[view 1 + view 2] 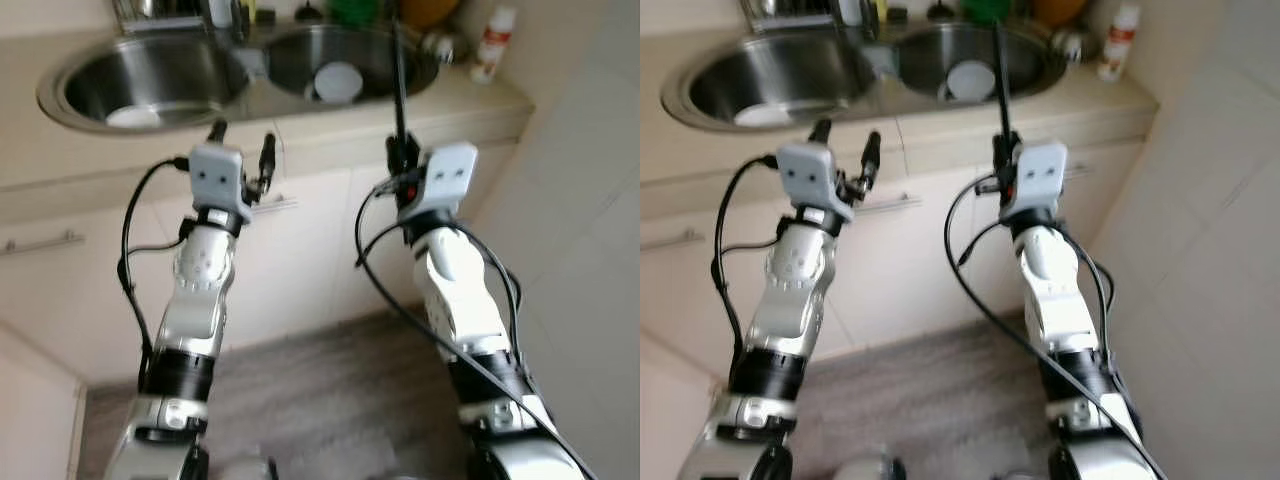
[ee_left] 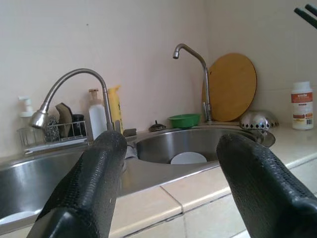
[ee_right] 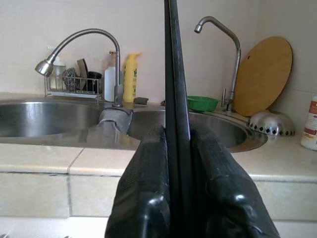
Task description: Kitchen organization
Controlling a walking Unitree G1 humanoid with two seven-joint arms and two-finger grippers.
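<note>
Sink [image 1: 60, 95] ahead, rod [image 3: 176, 99] between right fingers [image 3: 143, 198].

The white bottle [image 2: 301, 105] on the counter is showing a red label band, but its print is too small to read.

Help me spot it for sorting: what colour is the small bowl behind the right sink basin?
Green bowl, clearest in the left wrist view.

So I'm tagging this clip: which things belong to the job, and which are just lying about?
In the job:
right gripper, shut on a thin black stick
left gripper, jaws open
white dish in the sink

Lying about:
green bowl
cutting board
white bottle
</note>
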